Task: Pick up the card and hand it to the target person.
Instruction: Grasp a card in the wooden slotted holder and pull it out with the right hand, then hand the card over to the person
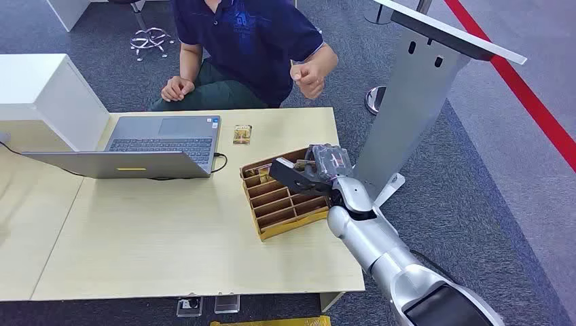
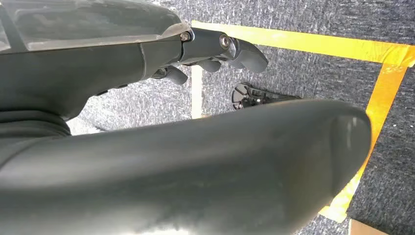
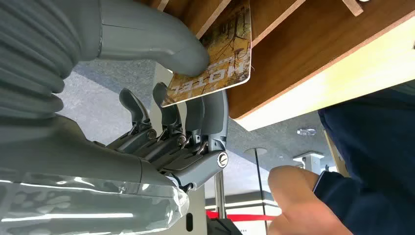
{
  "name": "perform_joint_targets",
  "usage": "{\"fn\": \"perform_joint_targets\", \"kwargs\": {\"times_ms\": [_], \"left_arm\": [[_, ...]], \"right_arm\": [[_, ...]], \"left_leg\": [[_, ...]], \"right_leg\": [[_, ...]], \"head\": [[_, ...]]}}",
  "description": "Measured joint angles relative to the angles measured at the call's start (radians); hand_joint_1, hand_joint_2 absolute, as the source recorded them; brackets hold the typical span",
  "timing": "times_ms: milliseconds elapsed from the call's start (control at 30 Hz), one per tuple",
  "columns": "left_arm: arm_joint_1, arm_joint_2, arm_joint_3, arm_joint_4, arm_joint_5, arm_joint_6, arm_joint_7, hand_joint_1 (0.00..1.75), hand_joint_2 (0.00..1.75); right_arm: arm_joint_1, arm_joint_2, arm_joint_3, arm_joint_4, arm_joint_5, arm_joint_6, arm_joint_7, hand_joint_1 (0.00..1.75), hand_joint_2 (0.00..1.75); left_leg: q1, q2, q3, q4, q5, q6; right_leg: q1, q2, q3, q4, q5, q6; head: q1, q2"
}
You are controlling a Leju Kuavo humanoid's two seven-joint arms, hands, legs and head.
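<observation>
Grey right hand (image 3: 161,98) over wooden tray (image 1: 282,204), thumb and fingers pinching card (image 3: 220,58)

An open grey laptop (image 1: 163,144) sits on the pale wooden table (image 1: 170,238), a black cable (image 1: 221,163), apparently plugged in, at its side.

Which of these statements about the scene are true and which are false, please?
1. The right hand pinches a card between thumb and fingers. True.
2. The card is already clear of the wooden organizer. False: part of it is in a slot.
3. The laptop is closed. False: it is open.
4. Another card lies on the table beside the laptop. True.
5. The person holds a card. False: both hands hold nothing.
</observation>
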Motion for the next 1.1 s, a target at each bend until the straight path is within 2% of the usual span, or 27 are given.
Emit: {"fn": "perform_joint_targets", "kwargs": {"times_ms": [333, 667, 1100], "left_arm": [[0.000, 0.000, 0.000, 0.000, 0.006, 0.009, 0.001, 0.00, 0.00], [0.000, 0.000, 0.000, 0.000, 0.007, 0.016, 0.001, 0.00, 0.00], [0.000, -0.001, 0.000, 0.000, 0.010, 0.019, 0.003, 0.00, 0.00]], "right_arm": [[-0.022, 0.006, 0.000, -0.008, -0.041, 0.005, -0.047, 1.38, 1.75], [-0.183, 0.036, 0.000, -0.039, -0.108, 0.026, -0.075, 1.38, 1.75], [-0.283, 0.088, 0.001, 0.001, -0.072, 0.004, -0.051, 1.38, 1.75]], "left_leg": [[0.000, 0.000, 0.000, 0.000, 0.000, 0.000], [0.000, 0.000, 0.000, 0.000, 0.001, 0.000], [0.000, 0.000, 0.000, 0.000, 0.001, 0.000]], "right_leg": [[0.000, 0.000, 0.000, 0.000, 0.000, 0.000], [0.000, 0.000, 0.000, 0.001, 0.001, -0.001], [0.000, 0.000, 0.000, 0.001, 0.001, -0.001]], "head": [[0.000, 0.000], [0.000, 0.000], [0.000, 0.000]]}}
